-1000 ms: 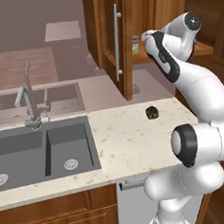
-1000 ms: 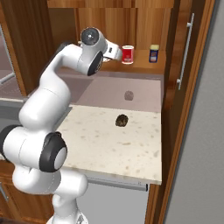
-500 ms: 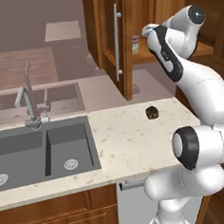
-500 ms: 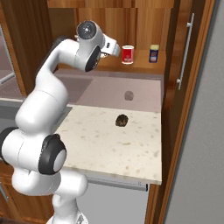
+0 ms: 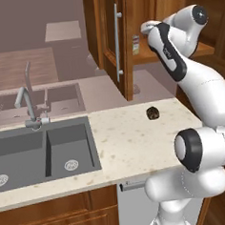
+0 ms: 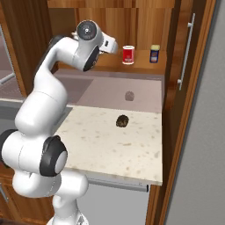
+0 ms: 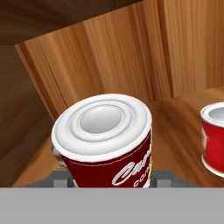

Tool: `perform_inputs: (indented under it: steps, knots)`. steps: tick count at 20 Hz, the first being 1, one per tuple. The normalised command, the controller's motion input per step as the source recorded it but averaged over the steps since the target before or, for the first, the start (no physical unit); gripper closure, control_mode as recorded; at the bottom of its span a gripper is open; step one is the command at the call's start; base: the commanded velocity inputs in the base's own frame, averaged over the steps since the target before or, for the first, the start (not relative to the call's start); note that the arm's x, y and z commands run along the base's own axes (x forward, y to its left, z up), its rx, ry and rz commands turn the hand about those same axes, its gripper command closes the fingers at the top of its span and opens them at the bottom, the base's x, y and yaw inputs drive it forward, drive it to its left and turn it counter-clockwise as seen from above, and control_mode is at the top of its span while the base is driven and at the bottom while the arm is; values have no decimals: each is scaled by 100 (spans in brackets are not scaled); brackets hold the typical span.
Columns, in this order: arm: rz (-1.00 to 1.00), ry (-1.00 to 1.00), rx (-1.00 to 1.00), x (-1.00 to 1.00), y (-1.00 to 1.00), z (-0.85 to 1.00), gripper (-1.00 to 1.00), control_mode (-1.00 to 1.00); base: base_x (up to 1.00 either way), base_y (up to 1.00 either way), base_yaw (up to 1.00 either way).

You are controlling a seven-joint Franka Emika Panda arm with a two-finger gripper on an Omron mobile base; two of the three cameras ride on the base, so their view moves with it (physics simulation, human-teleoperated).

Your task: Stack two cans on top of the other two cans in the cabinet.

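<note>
In the hand view my gripper (image 7: 109, 180) is shut on a red can (image 7: 105, 148) with a white band and a pale ringed top, its dark fingertips (image 7: 61, 177) at either side. The second red can (image 7: 214, 140) stands on the shelf to the right, also seen at the back of the cabinet shelf (image 6: 140, 66) as a red can (image 6: 128, 55). The dark-blue can (image 6: 154, 53) stands right of it. The cream can (image 5: 136, 44) sits on the shelf just below my gripper (image 5: 146, 28). Whether the held can touches it is hidden.
The open cabinet door (image 5: 129, 60) with its long silver handle (image 5: 117, 42) hangs left of the hand. A small dark lump (image 5: 153, 112) lies on the speckled counter (image 5: 117, 142). The sink (image 5: 41, 148) and faucet (image 5: 27, 99) are at the left.
The arm's upper joints have lifted a little and the hand has edged up inside the cabinet, the red can still in its grip.
</note>
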Motion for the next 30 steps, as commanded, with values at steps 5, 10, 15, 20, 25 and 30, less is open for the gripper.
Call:
perform_inputs:
  steps: [5,10,15,20,25,30]
  knots:
    - [8,-7,0,9,21,13,100,-100,0,0,0]
    - [5,-3,0,12,21,15,100,-100,0,0,0]
    - [2,-1,0,8,20,12,100,-100,0,0,0]
    - [0,0,0,15,13,3,100,-100,0,0,0]
    - [0,0,0,22,9,0,100,-100,0,0,0]
    - [0,0,0,24,6,0,100,-100,0,0,0]
